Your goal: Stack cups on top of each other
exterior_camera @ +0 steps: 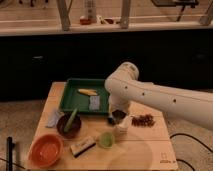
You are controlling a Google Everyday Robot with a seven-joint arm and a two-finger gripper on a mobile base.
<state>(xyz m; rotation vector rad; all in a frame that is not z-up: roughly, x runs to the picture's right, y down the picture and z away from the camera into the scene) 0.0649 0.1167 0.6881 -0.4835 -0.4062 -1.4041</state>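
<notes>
Currently: the robot's dark wrist and white hand are over mid-desk [135,150].
Claw [116,113] is there too; its state can't be made out. Green tray [75,97] behind, brown bowl [69,126] and orange bowl [46,150] to the left.

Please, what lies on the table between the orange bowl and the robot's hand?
In the camera view, a small tan block and a green cup lie between the orange bowl and the robot's hand. The gripper is well above the table; its state can't be made out.
</notes>
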